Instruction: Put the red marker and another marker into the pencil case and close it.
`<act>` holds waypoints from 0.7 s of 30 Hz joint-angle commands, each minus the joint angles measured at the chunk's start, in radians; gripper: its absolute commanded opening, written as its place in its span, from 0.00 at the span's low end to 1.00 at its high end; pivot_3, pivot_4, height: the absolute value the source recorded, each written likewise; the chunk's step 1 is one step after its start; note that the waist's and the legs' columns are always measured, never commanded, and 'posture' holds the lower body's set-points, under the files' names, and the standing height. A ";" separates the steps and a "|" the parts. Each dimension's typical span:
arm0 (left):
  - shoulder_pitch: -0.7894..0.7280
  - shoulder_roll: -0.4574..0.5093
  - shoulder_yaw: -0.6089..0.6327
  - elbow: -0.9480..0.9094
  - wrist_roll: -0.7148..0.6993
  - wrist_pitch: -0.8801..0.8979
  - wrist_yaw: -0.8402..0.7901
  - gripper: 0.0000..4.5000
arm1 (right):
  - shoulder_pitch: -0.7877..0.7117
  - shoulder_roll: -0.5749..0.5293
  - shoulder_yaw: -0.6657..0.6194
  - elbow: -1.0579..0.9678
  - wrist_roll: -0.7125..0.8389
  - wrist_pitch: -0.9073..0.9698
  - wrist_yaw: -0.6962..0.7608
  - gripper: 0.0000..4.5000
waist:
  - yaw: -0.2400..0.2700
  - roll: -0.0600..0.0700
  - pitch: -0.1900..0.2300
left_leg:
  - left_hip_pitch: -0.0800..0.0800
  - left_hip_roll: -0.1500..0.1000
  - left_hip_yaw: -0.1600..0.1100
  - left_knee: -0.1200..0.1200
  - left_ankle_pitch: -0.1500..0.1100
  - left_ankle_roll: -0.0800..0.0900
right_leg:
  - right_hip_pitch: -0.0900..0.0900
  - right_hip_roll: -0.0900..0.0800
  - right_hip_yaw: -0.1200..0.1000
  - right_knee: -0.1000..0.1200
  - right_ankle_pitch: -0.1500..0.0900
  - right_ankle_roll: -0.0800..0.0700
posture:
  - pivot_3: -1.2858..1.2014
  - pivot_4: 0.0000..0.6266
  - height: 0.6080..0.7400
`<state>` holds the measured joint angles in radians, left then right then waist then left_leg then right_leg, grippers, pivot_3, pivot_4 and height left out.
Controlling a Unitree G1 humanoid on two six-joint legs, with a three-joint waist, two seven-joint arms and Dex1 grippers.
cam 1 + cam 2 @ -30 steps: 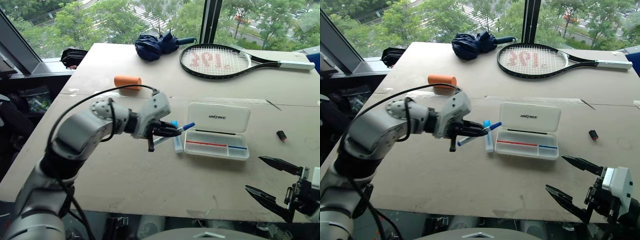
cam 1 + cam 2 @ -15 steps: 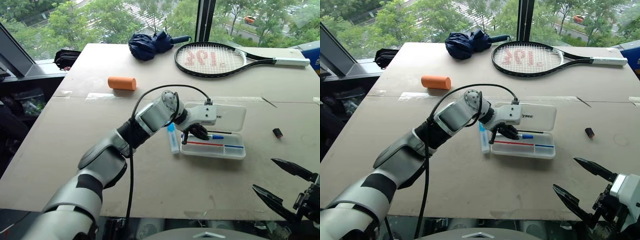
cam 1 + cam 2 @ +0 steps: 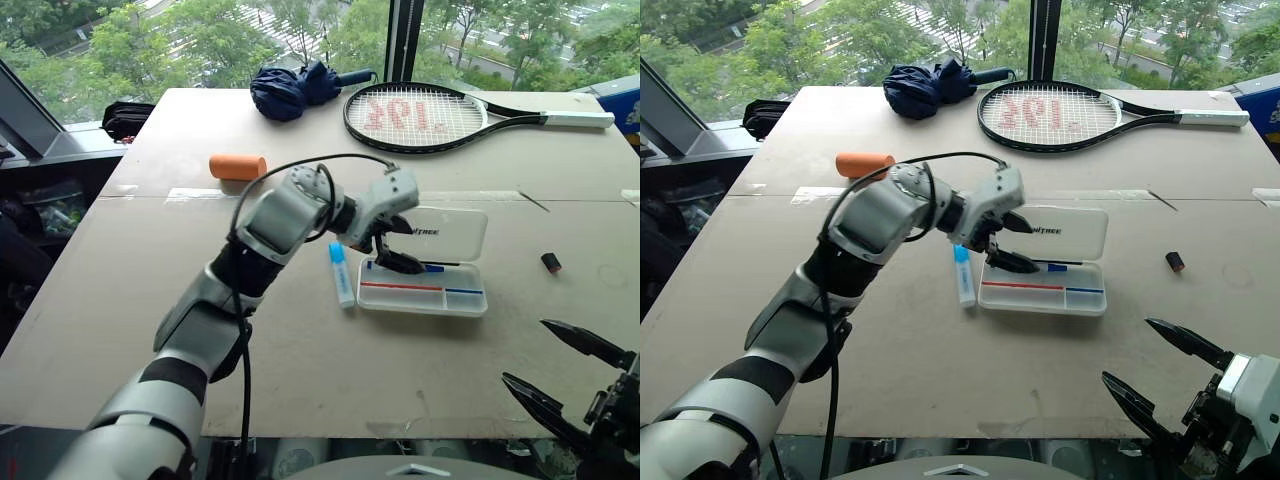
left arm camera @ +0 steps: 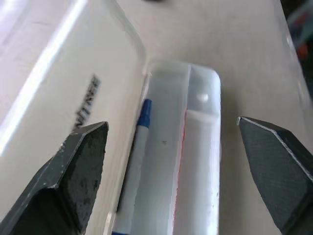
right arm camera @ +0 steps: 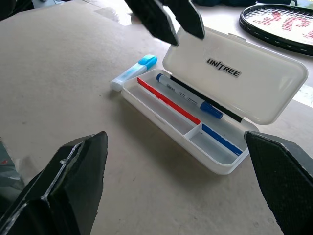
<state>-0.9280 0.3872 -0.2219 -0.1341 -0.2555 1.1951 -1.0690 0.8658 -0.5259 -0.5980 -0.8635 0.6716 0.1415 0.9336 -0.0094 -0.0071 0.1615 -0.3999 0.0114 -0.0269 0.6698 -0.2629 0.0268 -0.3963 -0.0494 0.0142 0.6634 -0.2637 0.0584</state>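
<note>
Nearby, highlighter (image 3: 340, 276) beside pencil case (image 3: 424, 298), racket (image 3: 420, 116) beyond

There were one case (image 5: 230, 93), one blue marker (image 5: 188, 102), one racket (image 3: 425, 105), one umbrella (image 3: 295, 88) and one orange cylinder (image 3: 238, 166).

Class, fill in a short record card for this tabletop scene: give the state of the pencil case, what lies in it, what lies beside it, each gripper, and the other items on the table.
pencil case: open, lid tilted back, on the table
in its tray: blue-capped marker along the hinge side
beside the case: blue-capped tube, lying flat on the table
left gripper: open, above the case, holding nothing
right gripper: open, near table edge, apart from the case
far end: tennis racket, folded umbrella, orange cylinder
</note>
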 commanded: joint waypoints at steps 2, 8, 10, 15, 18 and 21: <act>0.073 -0.046 0.275 -0.268 0.059 0.352 0.286 0.91 | -0.037 -0.033 0.010 -0.022 0.036 -0.003 0.012 1.00 | 0.005 0.000 0.000 | 0.000 -0.001 0.000 0.001 0.000 0.000 | 0.000 0.000 0.000 0.001 0.000 0.000 | 0.52 0.24 0.93; 0.291 -0.190 0.391 -0.304 0.107 0.419 0.625 0.91 | -0.169 -0.132 0.052 0.044 0.066 0.027 0.059 1.00 | 0.014 -0.001 -0.001 | 0.003 -0.002 0.001 0.001 0.000 0.000 | 0.003 -0.002 0.001 0.000 0.000 0.000 | 0.52 0.24 0.93; 0.308 -0.237 0.404 -0.308 0.105 0.419 0.707 0.91 | -0.198 -0.154 0.055 0.059 0.076 0.035 0.070 1.00 | 0.026 -0.005 0.001 | 0.001 -0.002 0.000 0.002 0.000 0.000 | 0.003 -0.002 0.000 0.000 0.001 0.000 | 0.52 0.24 0.93; 0.366 -0.318 0.384 -0.321 0.044 0.419 0.838 0.91 | -0.292 -0.211 0.068 0.102 0.102 0.053 0.109 1.00 | 0.029 -0.007 0.002 | 0.000 -0.004 -0.001 0.002 0.000 -0.001 | 0.003 -0.005 -0.001 0.000 0.001 0.000 | 0.52 0.24 0.93; 0.366 -0.307 0.356 -0.305 -0.035 0.419 0.881 0.91 | -0.304 -0.214 0.066 0.127 0.099 0.049 0.132 1.00 | 0.027 -0.007 0.002 | 0.000 -0.004 -0.002 0.002 0.000 -0.001 | 0.003 -0.006 0.000 0.000 0.001 0.000 | 0.52 0.24 0.93; 0.354 -0.283 0.330 -0.278 -0.119 0.419 0.935 0.91 | -0.307 -0.209 0.068 0.145 0.091 0.042 0.148 1.00 | 0.025 -0.007 0.002 | 0.000 -0.004 -0.002 0.002 0.000 -0.001 | 0.004 -0.006 0.000 0.000 0.001 0.000 | 0.52 0.24 0.93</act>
<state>-0.5539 0.0900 0.1320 -0.4109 -0.3156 1.6128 -0.1637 0.5612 -0.7361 -0.5237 -0.7164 0.7533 0.1936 1.0656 0.0159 -0.0139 0.1631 -0.3995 0.0072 -0.0284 0.6720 -0.2626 0.0260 -0.3928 -0.0550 0.0148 0.6633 -0.2631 0.0587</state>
